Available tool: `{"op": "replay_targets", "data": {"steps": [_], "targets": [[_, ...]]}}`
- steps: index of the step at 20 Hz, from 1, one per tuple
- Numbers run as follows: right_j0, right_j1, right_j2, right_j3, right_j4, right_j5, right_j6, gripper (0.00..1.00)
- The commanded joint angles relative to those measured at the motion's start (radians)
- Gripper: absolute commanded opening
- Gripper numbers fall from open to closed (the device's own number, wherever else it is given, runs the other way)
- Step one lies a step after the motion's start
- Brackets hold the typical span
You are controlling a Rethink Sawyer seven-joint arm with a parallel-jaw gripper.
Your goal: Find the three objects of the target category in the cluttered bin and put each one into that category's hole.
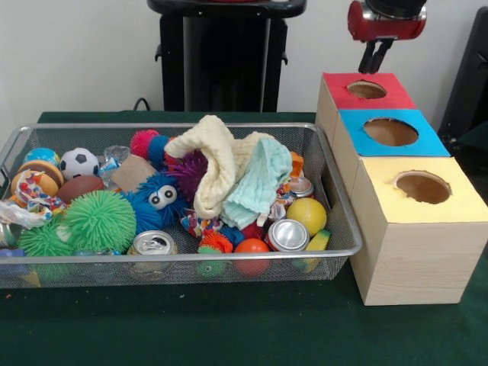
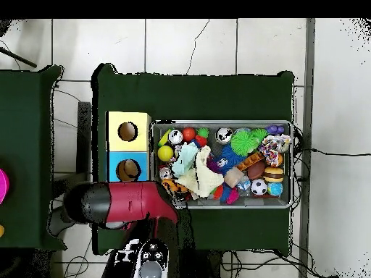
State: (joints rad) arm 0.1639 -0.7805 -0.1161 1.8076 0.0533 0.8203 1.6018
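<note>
A wire mesh bin (image 1: 191,255) (image 2: 221,123) is piled with toys. A cream cloth (image 1: 213,156) and a mint cloth (image 1: 255,183) lie on top in the middle. Soda cans (image 1: 288,235) (image 1: 153,243) rest near the front rim, by a yellow ball (image 1: 307,213) and an orange ball (image 1: 252,248). Three boxes with holes stand beside the bin: red (image 1: 339,84), blue (image 1: 431,141) (image 2: 116,169), yellow (image 1: 457,202) (image 2: 116,121). My gripper (image 1: 374,67) hangs just above the red box's hole, shut and holding nothing. In the overhead view the arm (image 2: 123,201) hides it and the red box.
Also in the bin are a soccer ball (image 1: 78,162), a green spiky ball (image 1: 99,219), a blue fuzzy toy with eyes (image 1: 158,197), a brown football (image 1: 78,187) and a burger toy (image 1: 38,177). Green cloth (image 1: 229,328) covers the table.
</note>
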Motion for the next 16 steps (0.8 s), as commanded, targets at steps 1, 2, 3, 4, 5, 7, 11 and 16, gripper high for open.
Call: {"op": "replay_targets", "data": {"steps": [1, 2, 3, 4, 5, 7, 11, 16], "targets": [[-0.052, -0.083, 0.075, -0.080, -0.026, 0.155, 0.009, 0.00], [-0.056, -0.095, 0.078, -0.085, -0.025, 0.176, 0.006, 0.00], [-0.061, -0.106, 0.081, -0.090, -0.023, 0.197, 0.002, 0.00], [-0.067, -0.114, 0.083, -0.094, -0.022, 0.212, 0.000, 0.00], [-0.078, -0.119, 0.089, -0.099, -0.026, 0.228, -0.017, 0.00], [-0.122, -0.137, 0.104, -0.080, -0.028, 0.218, -0.083, 0.00], [-0.266, -0.160, 0.162, -0.040, -0.041, 0.190, -0.271, 0.00], [-0.433, -0.154, 0.266, 0.009, -0.084, 0.062, -0.419, 0.00]]}}
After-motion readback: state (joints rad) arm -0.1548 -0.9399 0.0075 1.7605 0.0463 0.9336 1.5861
